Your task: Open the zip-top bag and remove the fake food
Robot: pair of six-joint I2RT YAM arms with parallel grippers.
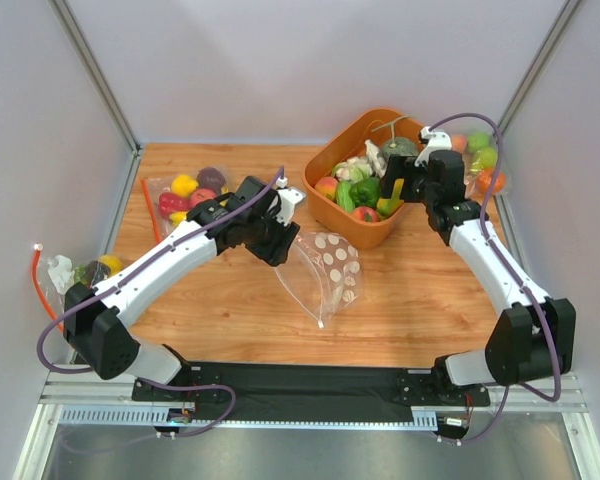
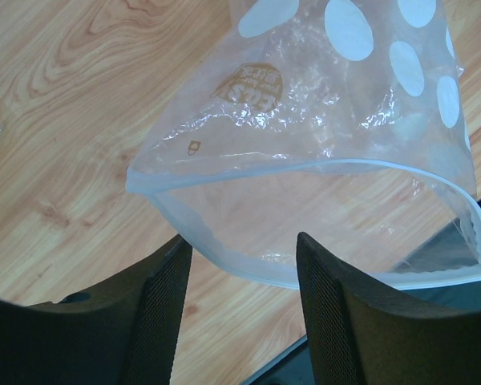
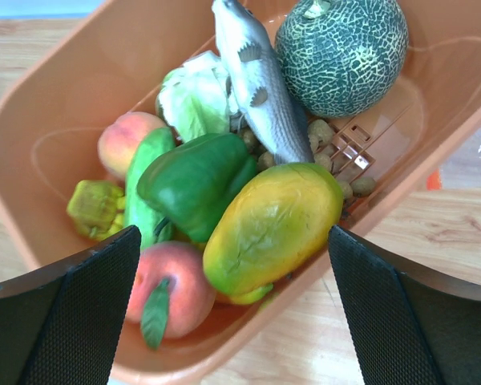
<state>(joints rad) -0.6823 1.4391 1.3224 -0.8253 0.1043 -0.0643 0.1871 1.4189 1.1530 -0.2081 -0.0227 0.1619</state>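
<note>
The dotted zip-top bag [image 1: 326, 268] lies empty on the wooden table with its mouth gaping. In the left wrist view its pale rim [image 2: 305, 165] curves between my fingers without being pinched. My left gripper [image 1: 280, 244] [image 2: 240, 245] is open at the bag's mouth. My right gripper [image 1: 394, 192] [image 3: 232, 233] hangs wide open over the orange basket [image 1: 332, 215] [image 3: 32, 120]. The fake food rests in the basket: mango [image 1: 390, 198] [image 3: 272, 224], peach [image 3: 172, 289] and glossy green vegetable [image 1: 367, 190] [image 3: 196, 180].
The basket also holds a netted melon [image 3: 341, 52], a grey fish [image 3: 256, 80] and a second peach [image 3: 128, 140]. Plain bags of fruit lie at the back left [image 1: 190, 195], back right [image 1: 480, 160] and left edge [image 1: 85, 270]. Walls enclose three sides.
</note>
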